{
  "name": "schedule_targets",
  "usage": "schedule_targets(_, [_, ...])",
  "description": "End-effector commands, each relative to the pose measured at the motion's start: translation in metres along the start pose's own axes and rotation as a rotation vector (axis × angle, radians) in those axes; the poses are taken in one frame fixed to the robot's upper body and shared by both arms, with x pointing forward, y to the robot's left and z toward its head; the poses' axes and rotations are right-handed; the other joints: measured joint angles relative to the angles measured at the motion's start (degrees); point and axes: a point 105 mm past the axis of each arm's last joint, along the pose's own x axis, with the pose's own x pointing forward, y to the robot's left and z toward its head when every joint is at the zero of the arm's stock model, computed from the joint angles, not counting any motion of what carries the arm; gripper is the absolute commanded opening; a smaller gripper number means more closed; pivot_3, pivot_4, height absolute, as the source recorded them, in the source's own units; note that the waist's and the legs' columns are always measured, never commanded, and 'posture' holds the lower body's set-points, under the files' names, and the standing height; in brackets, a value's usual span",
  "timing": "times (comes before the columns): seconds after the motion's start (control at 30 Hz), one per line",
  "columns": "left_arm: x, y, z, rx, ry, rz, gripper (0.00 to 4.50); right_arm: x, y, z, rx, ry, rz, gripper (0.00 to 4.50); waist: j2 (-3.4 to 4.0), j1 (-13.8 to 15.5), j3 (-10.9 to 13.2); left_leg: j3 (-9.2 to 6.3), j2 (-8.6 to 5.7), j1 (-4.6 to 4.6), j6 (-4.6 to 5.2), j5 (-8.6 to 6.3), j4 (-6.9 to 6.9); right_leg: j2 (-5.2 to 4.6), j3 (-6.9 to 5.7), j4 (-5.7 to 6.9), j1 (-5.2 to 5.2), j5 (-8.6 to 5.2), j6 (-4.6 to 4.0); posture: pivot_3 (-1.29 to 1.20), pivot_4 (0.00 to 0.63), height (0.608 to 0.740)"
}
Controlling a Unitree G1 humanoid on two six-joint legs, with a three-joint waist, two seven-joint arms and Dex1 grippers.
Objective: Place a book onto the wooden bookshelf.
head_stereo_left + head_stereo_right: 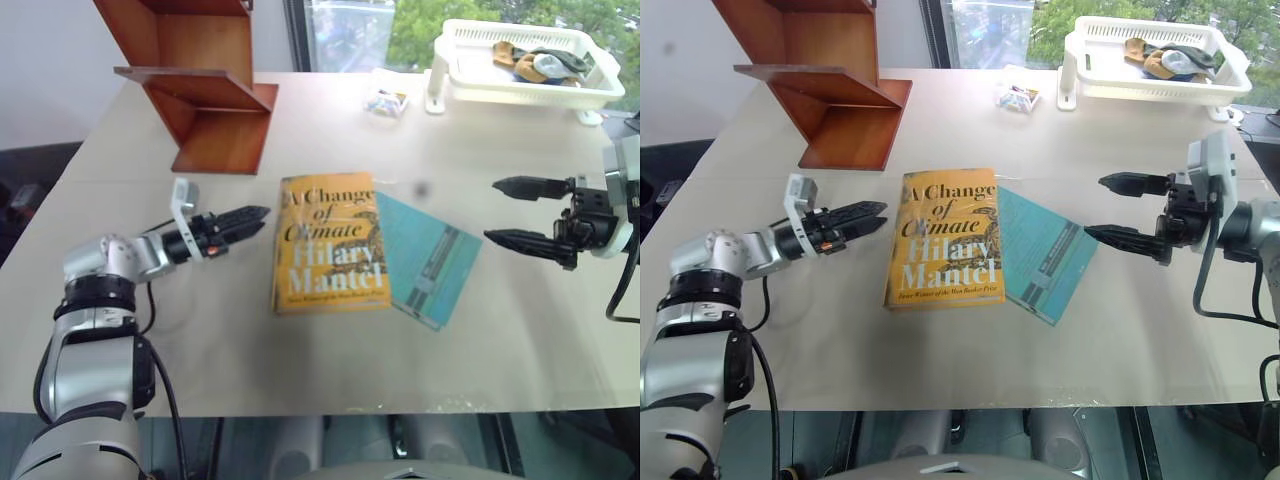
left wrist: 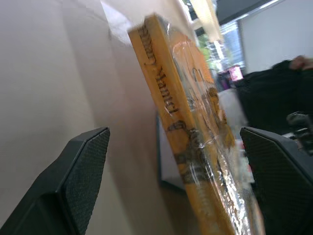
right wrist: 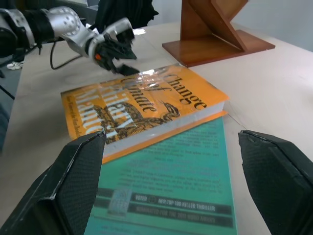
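A: Biggest first. Table (image 1: 520,330), wooden bookshelf (image 1: 205,85) far left, nothing on its boards.

B: The book (image 1: 328,243)?

A: Yellow Mantel hardback flat mid-table, its right edge overlapping a teal book (image 1: 430,258). Not lifted.

B: Grippers?

A: Left gripper (image 1: 245,222) just left of its spine, jaws spread, empty. Right gripper (image 1: 522,211) right of the teal one, wide open, empty. Grasp, carry and placement all remain.

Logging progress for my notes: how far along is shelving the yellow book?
Nothing is done yet: the book lies flat on the table, overlapping the teal book. In hand: the left gripper is open beside its spine, the right gripper open past the teal book. Left: gripping, lifting, placing on the wooden bookshelf.
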Motion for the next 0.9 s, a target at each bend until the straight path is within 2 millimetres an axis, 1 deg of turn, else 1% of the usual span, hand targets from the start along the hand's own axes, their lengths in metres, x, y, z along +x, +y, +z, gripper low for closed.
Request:
schedule_targets(0.03, [0.01, -0.006, -0.002, -0.074, 0.015, -0.078, 4.5, -0.006, 0.0, 0.012, -0.04, -0.013, -0.025, 4.44, 0.0, 0.0, 0.0, 0.01, 0.0, 0.01, 0.0, 0.0, 0.0, 0.0, 0.0, 0.01, 0.0, 0.0, 0.0, 0.0, 0.15, 0.74])
schedule_targets(0.13, [0.02, -0.005, -0.008, -0.082, 0.049, -0.095, 4.5, -0.008, -0.001, 0.013, -0.044, -0.007, -0.031, 4.44, 0.0, -0.1, 0.0, 0.04, -0.02, 0.0, 0.0, 0.0, 0.0, 0.01, -0.01, 0.02, 0.0, 0.0, 0.0, 0.0, 0.15, 0.74])
schedule_targets(0.33, [0.034, -0.006, -0.008, -0.082, 0.059, -0.115, 4.5, -0.012, 0.0, 0.016, -0.055, 0.003, -0.043, 4.44, 0.0, -0.1, 0.0, 0.04, -0.02, 0.0, -0.01, 0.0, 0.01, 0.02, -0.03, 0.01, 0.01, 0.0, 0.0, 0.0, 0.15, 0.74])
schedule_targets(0.6, [0.044, -0.008, -0.01, -0.073, 0.089, -0.124, 4.5, -0.017, 0.003, 0.015, -0.051, 0.011, -0.062, 4.44, 0.0, 0.0, 0.0, 0.04, -0.02, -0.01, -0.01, 0.0, 0.01, 0.01, -0.05, 0.0, 0.02, 0.0, 0.0, 0.0, 0.15, 0.74])
schedule_targets(0.63, [0.045, -0.008, -0.01, -0.074, 0.088, -0.127, 3.99, -0.018, 0.004, 0.015, -0.05, 0.012, -0.064, 4.5, 0.0, 0.0, 0.0, 0.04, -0.02, -0.01, -0.01, 0.01, 0.01, 0.01, -0.04, 0.01, 0.02, 0.0, 0.0, 0.0, 0.15, 0.74])
schedule_targets(0.7, [0.046, -0.009, -0.01, -0.075, 0.086, -0.13, 3.41, -0.019, 0.005, 0.015, -0.048, 0.011, -0.067, 4.5, -0.01, 0.0, 0.0, 0.04, -0.02, -0.01, -0.01, 0.01, 0.02, 0.01, -0.05, 0.01, 0.02, 0.0, 0.0, 0.0, 0.15, 0.74])
schedule_targets(0.73, [0.045, -0.008, -0.009, -0.073, 0.084, -0.13, 2.87, -0.02, 0.005, 0.015, -0.047, 0.011, -0.07, 4.5, -0.01, 0.0, 0.0, 0.04, -0.02, -0.02, -0.01, 0.0, 0.02, 0.01, -0.05, 0.01, 0.02, 0.0, 0.0, 0.0, 0.15, 0.74])
schedule_targets(0.8, [0.044, -0.008, -0.008, -0.069, 0.077, -0.13, 2.11, -0.021, 0.005, 0.015, -0.045, 0.011, -0.074, 4.5, -0.01, 0.0, 0.0, 0.03, -0.02, -0.02, -0.01, 0.0, 0.02, 0.01, -0.06, 0.01, 0.02, 0.0, 0.0, 0.0, 0.15, 0.74])
schedule_targets(0.83, [0.044, -0.009, -0.007, -0.07, 0.074, -0.133, 1.59, -0.022, 0.005, 0.015, -0.045, 0.011, -0.075, 4.5, -0.01, 0.0, 0.0, 0.03, -0.02, -0.02, -0.01, 0.01, 0.02, 0.01, -0.06, 0.01, 0.02, 0.0, 0.0, 0.0, 0.15, 0.74])
schedule_targets(0.87, [0.041, -0.009, -0.006, -0.07, 0.065, -0.135, 1.25, -0.022, 0.005, 0.014, -0.043, 0.01, -0.077, 4.5, -0.01, 0.0, 0.0, 0.03, -0.02, -0.01, -0.01, 0.01, 0.02, 0.01, -0.06, 0.01, 0.02, 0.0, 0.0, 0.0, 0.15, 0.74])
schedule_targets(0.9, [0.039, -0.01, -0.004, -0.072, 0.059, -0.139, 0.66, -0.023, 0.005, 0.014, -0.042, 0.01, -0.077, 4.5, -0.01, 0.0, 0.0, 0.03, -0.02, -0.01, -0.01, 0.01, 0.02, 0.01, -0.06, 0.02, 0.03, 0.0, 0.0, 0.0, 0.15, 0.74])
